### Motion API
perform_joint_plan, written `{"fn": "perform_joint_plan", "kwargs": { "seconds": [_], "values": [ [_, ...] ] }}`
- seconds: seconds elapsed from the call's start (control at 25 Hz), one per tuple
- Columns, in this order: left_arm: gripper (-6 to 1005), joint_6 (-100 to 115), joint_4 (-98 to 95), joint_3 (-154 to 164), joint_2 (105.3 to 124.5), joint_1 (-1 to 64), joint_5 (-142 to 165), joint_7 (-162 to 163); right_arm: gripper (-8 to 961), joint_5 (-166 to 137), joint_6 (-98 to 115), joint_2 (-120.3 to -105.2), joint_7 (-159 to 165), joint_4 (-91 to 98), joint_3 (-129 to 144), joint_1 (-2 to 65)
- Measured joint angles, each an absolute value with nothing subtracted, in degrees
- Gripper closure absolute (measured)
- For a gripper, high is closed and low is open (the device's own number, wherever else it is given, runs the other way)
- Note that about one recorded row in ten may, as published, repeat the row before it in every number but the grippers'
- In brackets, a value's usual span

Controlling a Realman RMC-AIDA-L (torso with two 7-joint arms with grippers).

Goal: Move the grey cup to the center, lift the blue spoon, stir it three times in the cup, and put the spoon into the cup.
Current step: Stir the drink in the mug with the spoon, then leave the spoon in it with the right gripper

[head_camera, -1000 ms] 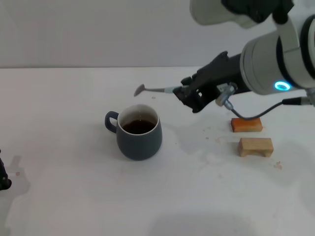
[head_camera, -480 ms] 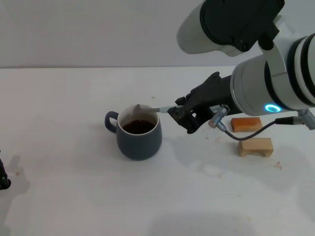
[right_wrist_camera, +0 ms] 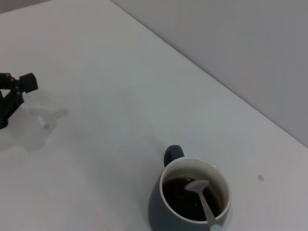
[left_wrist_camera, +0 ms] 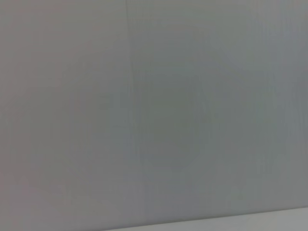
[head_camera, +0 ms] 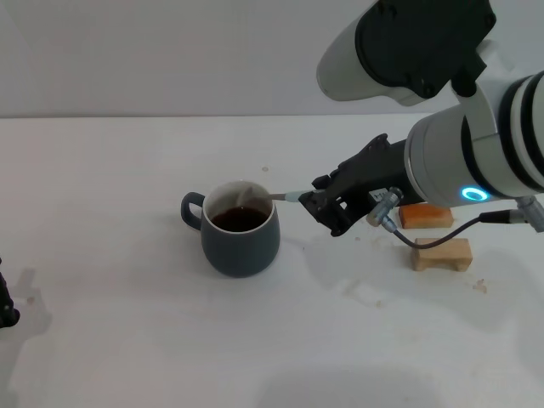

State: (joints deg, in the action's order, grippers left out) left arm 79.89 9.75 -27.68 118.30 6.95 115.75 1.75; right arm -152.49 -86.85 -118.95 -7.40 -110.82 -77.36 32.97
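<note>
The cup (head_camera: 240,229) stood on the table (head_camera: 127,323) near its centre, handle toward the robot's left, part-filled with dark liquid. The right gripper (head_camera: 321,206) was clamped on the handle end of the spoon (head_camera: 265,196), just beside the cup's right rim. The spoon lay nearly level across that rim; the right wrist view showed its bowl (right_wrist_camera: 196,185) inside, above the liquid.

Handling judgement: the spoon looked light, stiff and slim, so a grip at the handle end gave reach but little resistance to twisting. The cup looked heavy, rigid and breakable, and a hard push on the rim could tip it or spill liquid. The left gripper (head_camera: 5,308) sat parked at the table's left edge; its finger state could not be determined.
</note>
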Motion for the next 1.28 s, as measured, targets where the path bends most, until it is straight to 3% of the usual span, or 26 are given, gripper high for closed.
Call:
{"fn": "perform_joint_plan", "kwargs": {
  "seconds": [1.28],
  "values": [
    [1001, 80.3, 9.8, -27.3, 118.39, 6.3, 115.8, 2.0, 769, -150.7, -78.6, -119.00, -9.4, -97.9, -74.2, 35.6]
  ]
}}
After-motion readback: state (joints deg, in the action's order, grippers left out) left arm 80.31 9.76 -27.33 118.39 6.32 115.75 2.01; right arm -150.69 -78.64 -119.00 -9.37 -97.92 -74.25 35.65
